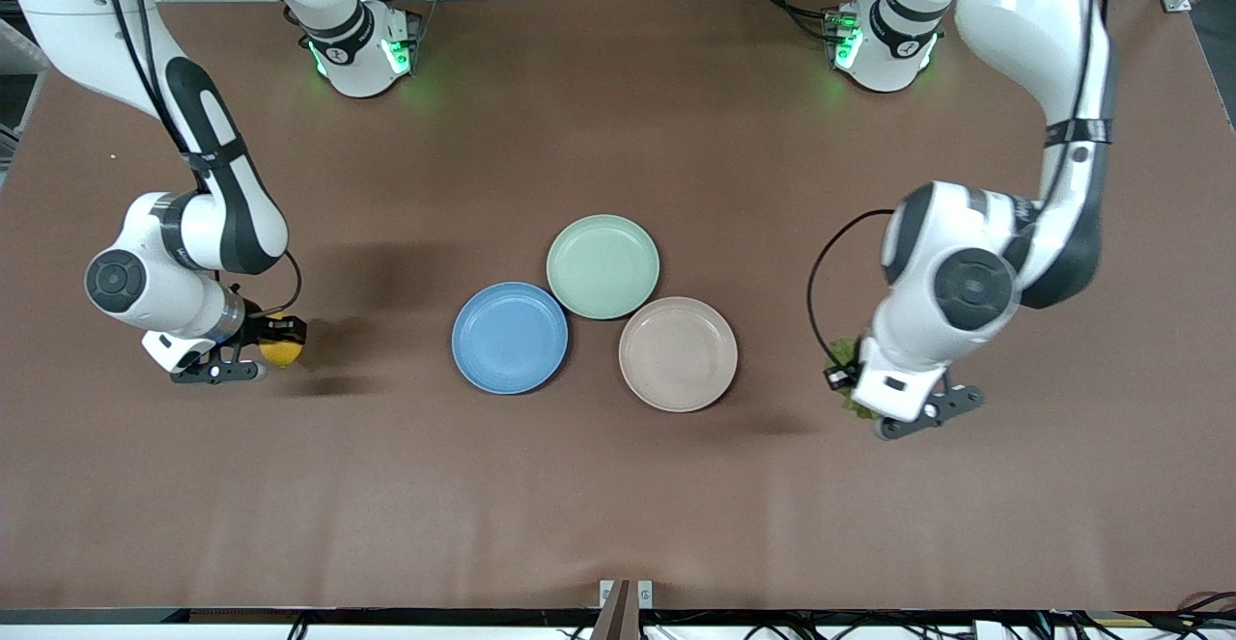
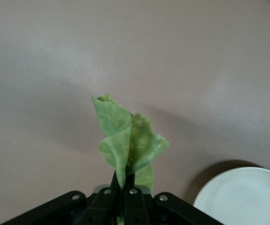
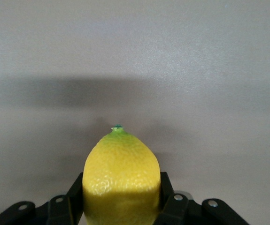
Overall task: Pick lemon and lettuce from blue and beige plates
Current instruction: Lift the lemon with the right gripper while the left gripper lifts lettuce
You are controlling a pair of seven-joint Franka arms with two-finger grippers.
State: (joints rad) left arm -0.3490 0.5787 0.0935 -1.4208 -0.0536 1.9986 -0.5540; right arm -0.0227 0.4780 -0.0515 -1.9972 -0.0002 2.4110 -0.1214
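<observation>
My right gripper (image 1: 279, 342) is shut on the yellow lemon (image 1: 282, 352), held low over bare table toward the right arm's end. In the right wrist view the lemon (image 3: 121, 180) fills the jaws of the gripper (image 3: 121, 190). My left gripper (image 1: 856, 391) is shut on the green lettuce (image 1: 846, 351), over bare table toward the left arm's end. In the left wrist view the folded leaf (image 2: 127, 140) sticks out from the closed gripper (image 2: 123, 188). The blue plate (image 1: 510, 338) and the beige plate (image 1: 678, 354) lie empty at mid-table.
A mint-green plate (image 1: 603, 265), also empty, touches both plates and lies farther from the front camera. The edge of a pale plate (image 2: 245, 197) shows in the left wrist view. The brown table surface (image 1: 618, 505) surrounds the plates.
</observation>
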